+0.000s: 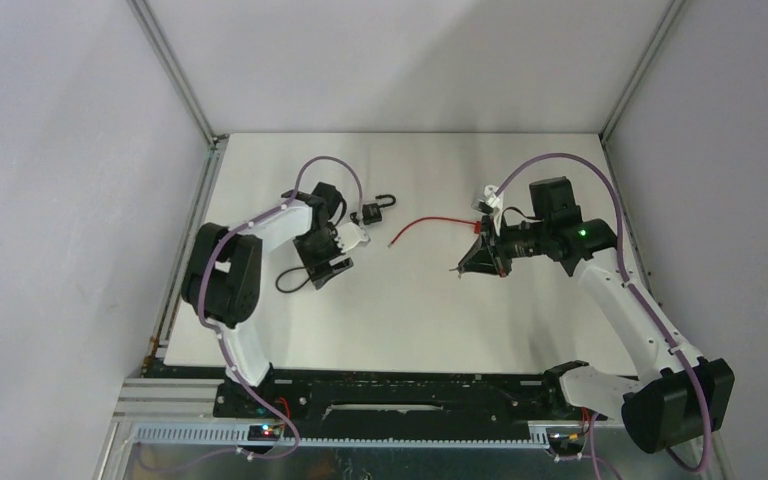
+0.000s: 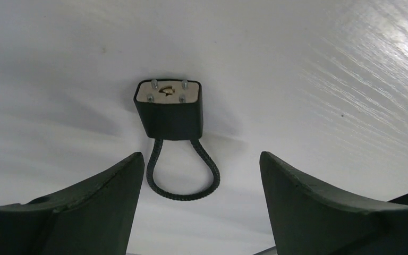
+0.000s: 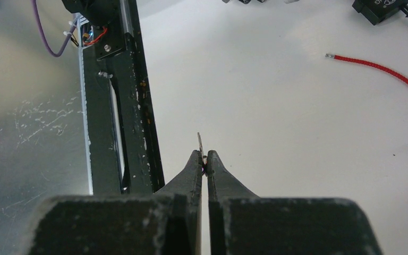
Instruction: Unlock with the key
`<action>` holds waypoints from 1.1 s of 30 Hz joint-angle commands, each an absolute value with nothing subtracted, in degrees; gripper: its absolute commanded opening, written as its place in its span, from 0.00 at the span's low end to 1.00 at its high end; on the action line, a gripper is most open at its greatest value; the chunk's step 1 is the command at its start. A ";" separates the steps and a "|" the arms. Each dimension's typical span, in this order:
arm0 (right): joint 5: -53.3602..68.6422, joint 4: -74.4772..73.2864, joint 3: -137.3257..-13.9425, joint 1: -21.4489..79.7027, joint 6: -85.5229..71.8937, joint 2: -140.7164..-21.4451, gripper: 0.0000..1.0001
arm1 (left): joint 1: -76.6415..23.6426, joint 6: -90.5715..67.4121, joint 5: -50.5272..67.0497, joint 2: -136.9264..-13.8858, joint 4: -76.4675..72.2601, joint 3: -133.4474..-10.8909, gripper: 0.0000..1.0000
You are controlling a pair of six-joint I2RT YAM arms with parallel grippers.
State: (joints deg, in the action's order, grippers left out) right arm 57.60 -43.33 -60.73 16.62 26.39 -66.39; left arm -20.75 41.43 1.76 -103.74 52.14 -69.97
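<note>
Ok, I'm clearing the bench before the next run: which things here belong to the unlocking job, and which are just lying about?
Job: key, pinched in the shut right tool; padlock with its cable loop, on the table ahead of the open left tool.
Lying about: red cord, loose on the table.

The padlock (image 2: 170,109) has a black matt casing, plastic or rubber by the look of it. Its end face is pale bare metal with silvery pins and a brass-coloured keyway. Its shackle (image 2: 183,183) is black braided cable, rough in texture. Around the padlock the table (image 2: 297,53) is white and smooth with a streaky sheen. The fingers (image 2: 101,196) of the left gripper (image 2: 200,156) are dark matt plastic. The key (image 3: 200,142) is thin bare metal. The red cord (image 3: 382,70) near the padlock is braided and metal-tipped.
</note>
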 commanded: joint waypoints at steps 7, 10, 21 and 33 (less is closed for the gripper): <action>57.89 -40.08 -59.98 15.99 25.56 -65.31 0.00 | -20.05 43.14 5.13 -107.50 48.10 -74.31 0.71; 57.91 -39.68 -59.80 15.83 25.37 -65.22 0.00 | -20.06 42.61 6.08 -108.46 47.61 -75.14 0.66; 57.77 -38.19 -58.46 14.76 24.01 -62.69 0.00 | -20.05 42.33 12.10 -106.23 48.58 -75.56 0.18; 62.40 -35.67 -63.04 11.26 19.09 -62.77 0.00 | -35.18 42.52 36.56 -80.69 53.21 -80.43 0.00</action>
State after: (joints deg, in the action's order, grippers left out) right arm 60.14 -37.15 -58.67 12.45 19.99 -63.31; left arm -27.42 40.51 26.41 -86.15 49.28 -76.09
